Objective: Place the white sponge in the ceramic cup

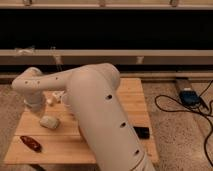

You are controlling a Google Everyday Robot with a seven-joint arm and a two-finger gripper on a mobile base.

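White soft sponge block (50, 121) lies on wooden table (127, 102); our gripper (40, 112) hangs just above, maybe to grab it; grip we cannot tell.

On the tabletop (131, 95), the white sponge (49, 121) lies at the left. The gripper (50, 101) hangs just behind it, with the ceramic cup (60, 96) at its right, partly behind the arm.

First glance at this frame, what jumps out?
The bulky white robot arm fills the middle, sweeping from bottom right across the light wooden table to its left side, where its pincer hangs just above-left of the small off-white sponge. A dark red-brown elongated item lies near the front-left corner, and a blue box with black cables sits on the floor at right.
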